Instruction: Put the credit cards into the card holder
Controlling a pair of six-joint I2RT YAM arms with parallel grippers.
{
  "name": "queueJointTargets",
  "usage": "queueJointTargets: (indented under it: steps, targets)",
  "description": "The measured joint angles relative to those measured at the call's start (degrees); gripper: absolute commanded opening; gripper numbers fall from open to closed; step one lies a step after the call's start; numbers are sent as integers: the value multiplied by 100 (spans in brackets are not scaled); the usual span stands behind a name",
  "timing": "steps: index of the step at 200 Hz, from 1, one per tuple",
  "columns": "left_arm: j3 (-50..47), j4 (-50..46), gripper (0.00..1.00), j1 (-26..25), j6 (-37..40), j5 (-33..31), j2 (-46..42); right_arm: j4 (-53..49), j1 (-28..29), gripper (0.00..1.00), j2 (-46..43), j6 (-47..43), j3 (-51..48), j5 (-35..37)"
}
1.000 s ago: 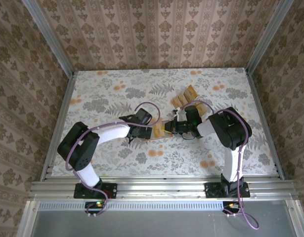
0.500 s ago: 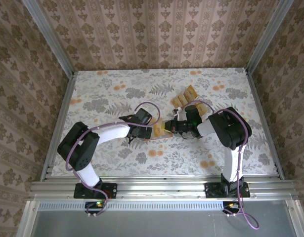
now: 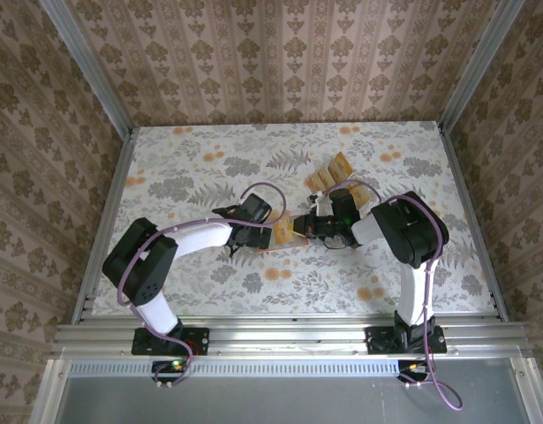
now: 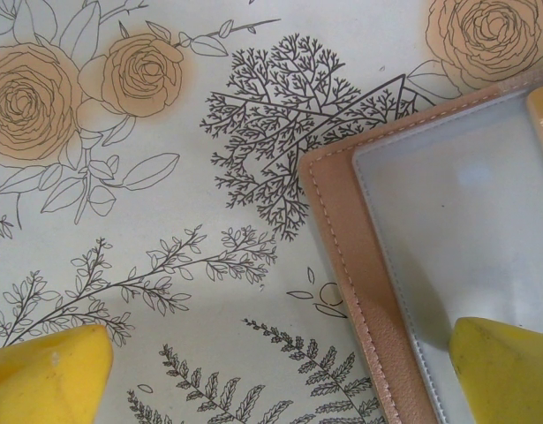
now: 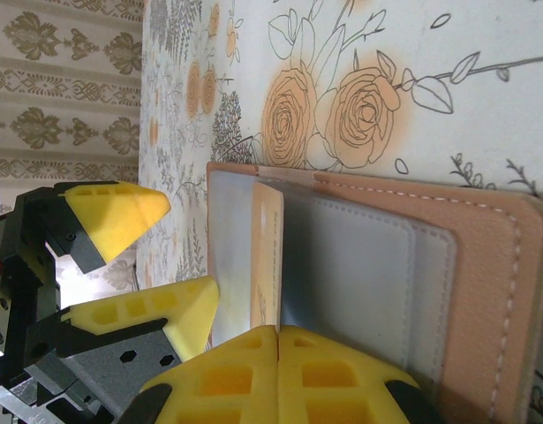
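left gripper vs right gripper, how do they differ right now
The left gripper is open wide; the right gripper is shut. The left gripper holds nothing, one finger over the card holder; the right gripper pinches a credit card on edge at the holder. Both have yellow fingers.

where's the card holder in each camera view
top external: card holder in the middle of the table.
left wrist: card holder at right, running off the right and bottom edges.
right wrist: card holder centre to right, a credit card on edge over it.
shared landmark: its grey inner face, in both wrist views.
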Motion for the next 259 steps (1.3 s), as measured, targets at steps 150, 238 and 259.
queueJointTargets:
  steps: [150,238,259]
  targets:
    - [-4,2,100,13,0,-17,0,151,162,31,-42,15,68,142]
    - [-70,138,100,155,0,31,-11,-898,232,30,-448,-352,214,581]
    - [-81,153,99,155,0,28,-20,-1097,225,18,-446,-446,229,708]
